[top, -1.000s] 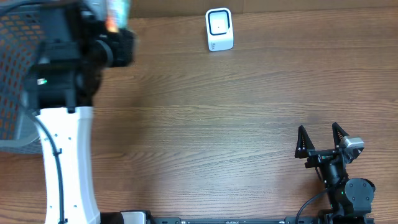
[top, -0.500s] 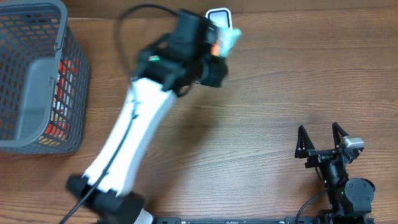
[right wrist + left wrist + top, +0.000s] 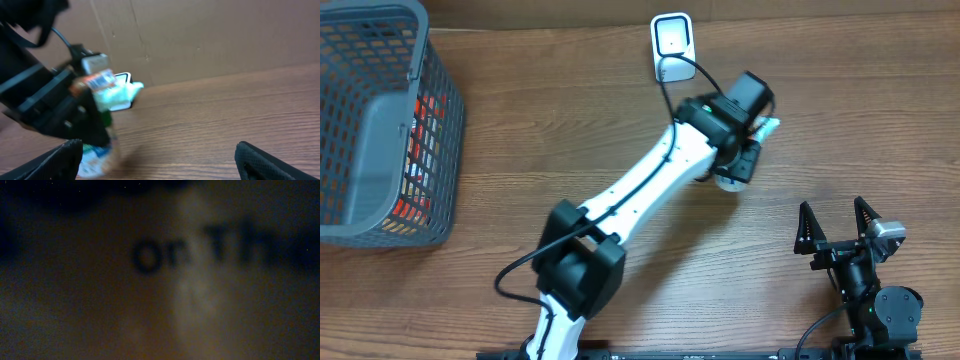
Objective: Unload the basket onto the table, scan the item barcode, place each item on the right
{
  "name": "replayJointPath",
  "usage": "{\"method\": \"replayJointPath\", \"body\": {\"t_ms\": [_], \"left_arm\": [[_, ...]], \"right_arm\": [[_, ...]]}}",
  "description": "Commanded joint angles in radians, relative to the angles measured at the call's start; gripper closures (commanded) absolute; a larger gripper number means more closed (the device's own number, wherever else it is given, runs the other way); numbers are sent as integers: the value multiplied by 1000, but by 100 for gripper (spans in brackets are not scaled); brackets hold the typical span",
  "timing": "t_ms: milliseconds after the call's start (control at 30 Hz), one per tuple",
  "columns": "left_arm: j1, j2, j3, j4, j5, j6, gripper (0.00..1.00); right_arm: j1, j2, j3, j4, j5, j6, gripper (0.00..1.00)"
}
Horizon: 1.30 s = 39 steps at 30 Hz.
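Note:
The item is a small teal-and-white pack with an orange label, and my left gripper is shut on it, held above the table to the lower right of the white scanner. In the right wrist view the item hangs in front of the scanner. The left wrist view is dark and blurred, filled by the item's printed surface; no fingers show there. My right gripper rests open near the front right edge with nothing between its fingers.
A grey mesh basket with several packaged goods inside stands at the far left. A brown cardboard wall runs along the back of the table, behind the scanner.
My left arm has swung from over the basket, past the scanner, to the right and nearer, carrying the item. The right arm has not moved.

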Motion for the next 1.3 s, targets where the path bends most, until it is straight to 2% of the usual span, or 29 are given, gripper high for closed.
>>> {"method": "replayJointPath", "body": {"t_ms": [0, 233, 333, 433, 467, 900, 967, 1000, 1067, 1100, 1267], "left_arm": [[-47, 35, 8, 46, -98, -89, 53], [-121, 96, 8, 80, -234, -224, 52], [-136, 104, 8, 86, -234, -223, 50], [-140, 104, 8, 76, -204, -222, 36], [-140, 104, 8, 72, -193, -221, 34], [-144, 104, 7, 32, -143, -211, 33], [-145, 104, 7, 31, -143, -211, 36], [-145, 104, 7, 30, -143, -209, 41], [-145, 104, 7, 33, -143, -188, 60], [-145, 103, 7, 33, -144, -180, 65], [-144, 103, 7, 31, -144, -173, 69]], "right_arm": [[-6, -8, -11, 5, -3, 3, 0], [-6, -8, -11, 5, -3, 3, 0], [-6, -8, -11, 5, -3, 4, 0], [-6, -8, -11, 5, -3, 3, 0], [-6, -8, -11, 5, -3, 4, 0], [-6, -8, -11, 5, -3, 3, 0], [-6, -8, -11, 5, -3, 3, 0], [-6, -8, -11, 5, -3, 3, 0], [-6, -8, -11, 5, -3, 4, 0], [-6, -8, -11, 5, -3, 3, 0], [-6, -8, -11, 5, -3, 3, 0]]}}
